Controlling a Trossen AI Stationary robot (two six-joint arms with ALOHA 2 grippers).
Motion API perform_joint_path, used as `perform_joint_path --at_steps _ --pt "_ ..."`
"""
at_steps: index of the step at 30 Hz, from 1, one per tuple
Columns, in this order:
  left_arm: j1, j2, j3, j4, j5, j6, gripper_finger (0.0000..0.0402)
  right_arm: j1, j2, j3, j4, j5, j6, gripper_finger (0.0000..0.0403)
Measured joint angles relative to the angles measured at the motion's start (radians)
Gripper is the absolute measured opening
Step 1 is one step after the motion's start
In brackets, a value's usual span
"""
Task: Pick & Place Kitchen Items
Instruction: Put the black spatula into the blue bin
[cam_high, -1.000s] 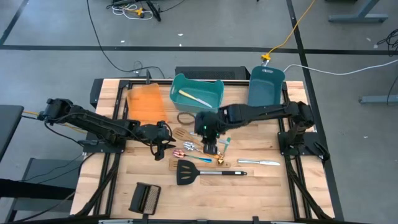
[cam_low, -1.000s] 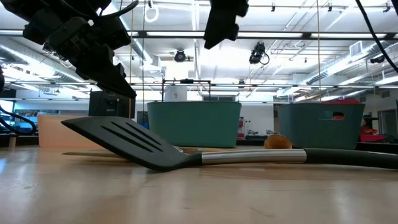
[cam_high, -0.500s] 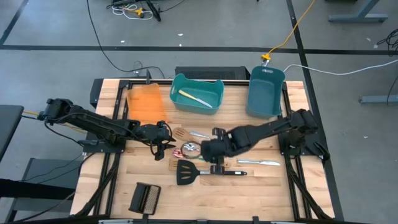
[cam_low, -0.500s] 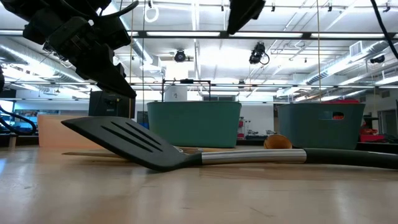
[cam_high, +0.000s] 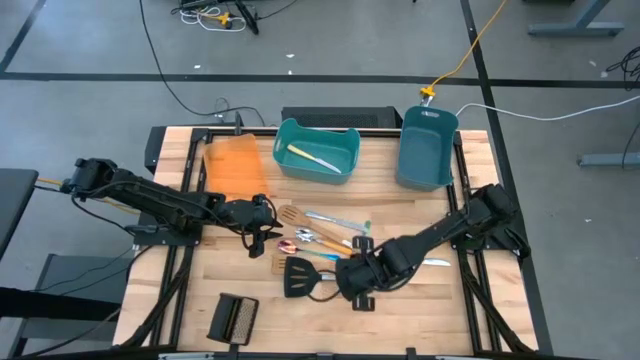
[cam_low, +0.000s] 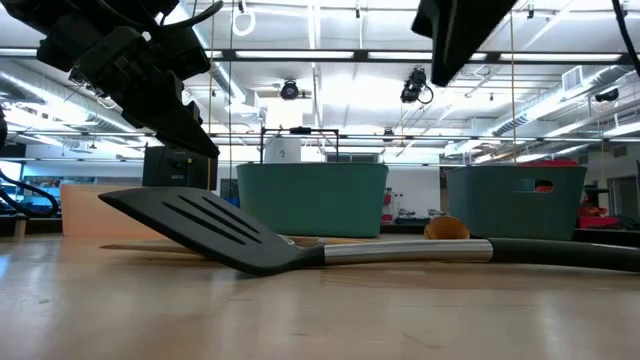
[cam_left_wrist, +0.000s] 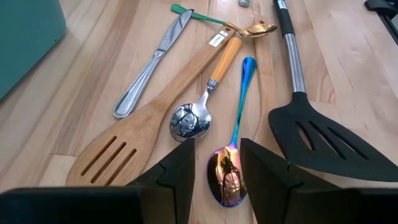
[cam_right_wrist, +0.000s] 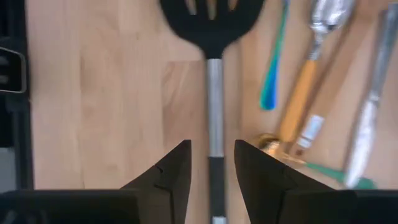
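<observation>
The black slotted spatula (cam_high: 300, 277) lies flat on the table near its front, with its steel handle (cam_right_wrist: 213, 102) pointing right. My right gripper (cam_right_wrist: 211, 155) hovers open above that handle, one finger on each side and well clear of it. Behind it lies a cluster of items: a wooden slotted spatula (cam_left_wrist: 143, 130), an orange-handled silver spoon (cam_left_wrist: 194, 118), a table knife (cam_left_wrist: 149, 68) and a gold spoon (cam_left_wrist: 258, 28). My left gripper (cam_left_wrist: 217, 152) hangs open over the bowl of an iridescent spoon (cam_left_wrist: 227, 174), above the table.
At the back stand a teal bin (cam_high: 318, 150) with a utensil inside, a darker teal bin (cam_high: 428, 148) and an orange bin (cam_high: 235, 168). A black ribbed block (cam_high: 233, 320) lies at the near left. Another knife (cam_high: 432, 262) lies right of the right arm.
My right gripper has swung from above the utensil cluster toward the table's near edge and has sunk a little. It now stands over the black spatula's handle, fingers still apart. The utensils have not moved.
</observation>
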Motion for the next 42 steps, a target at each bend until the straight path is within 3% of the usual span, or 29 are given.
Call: perform_joint_path --at_steps 18,26,42 --pt "0.001 0.000 0.000 0.000 0.000 -0.027 0.0133 0.030 -0.001 -0.302 0.209 -0.070 0.062 0.0131" --pt "0.001 0.000 0.000 0.000 0.000 -0.034 0.0133 0.029 -0.001 -0.369 0.310 -0.073 0.064 0.0131" --pt "0.001 0.000 0.000 0.000 0.000 -0.034 0.0133 0.021 -0.003 -0.399 0.333 -0.075 0.052 0.0131"
